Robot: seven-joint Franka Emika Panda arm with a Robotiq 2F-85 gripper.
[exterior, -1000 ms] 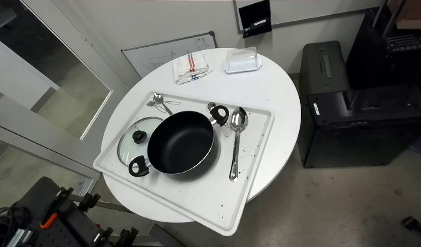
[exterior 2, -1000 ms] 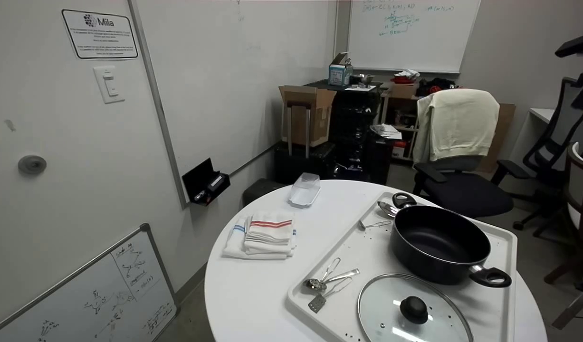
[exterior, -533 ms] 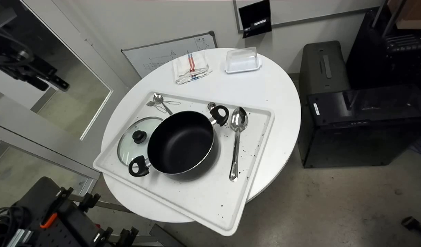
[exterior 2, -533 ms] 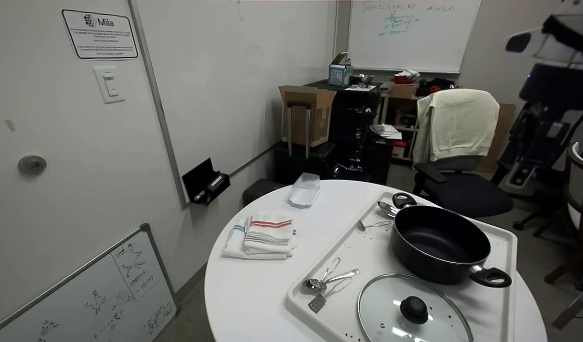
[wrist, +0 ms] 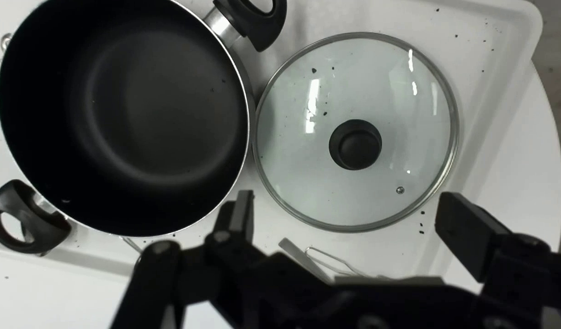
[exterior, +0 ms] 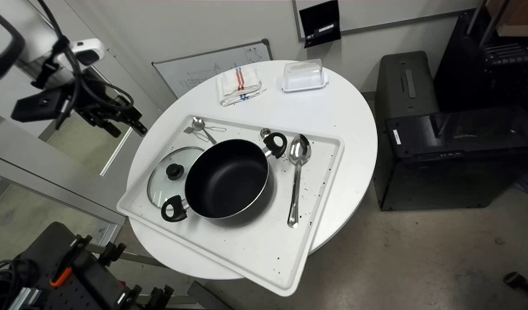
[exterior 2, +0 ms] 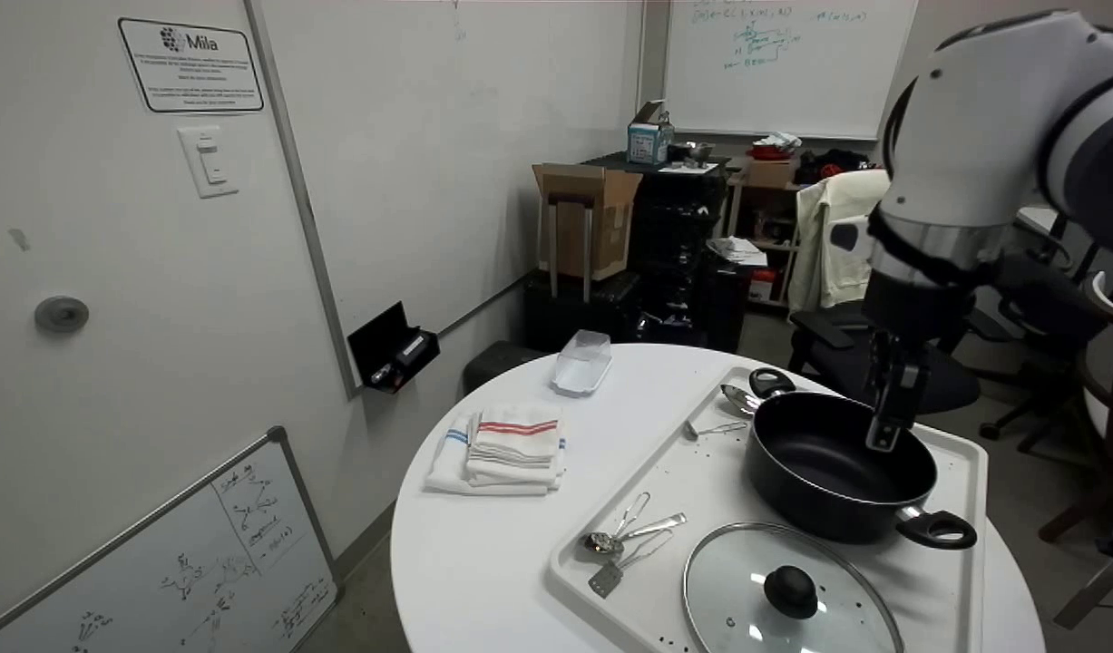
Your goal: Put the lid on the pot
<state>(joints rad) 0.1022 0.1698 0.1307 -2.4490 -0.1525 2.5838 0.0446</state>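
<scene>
The hand is spread wide, holding nothing. In the wrist view, the lid sits at three o'clock from the pot. I think it's lid-grabbing time: next, go down and pinch the knob.

We see glossy glass in the lid, metal at its rim; the pot is matt inside — the long spoon is mirror-bright metal, the towels cloth, the tray smooth, plastic-looking.
</scene>
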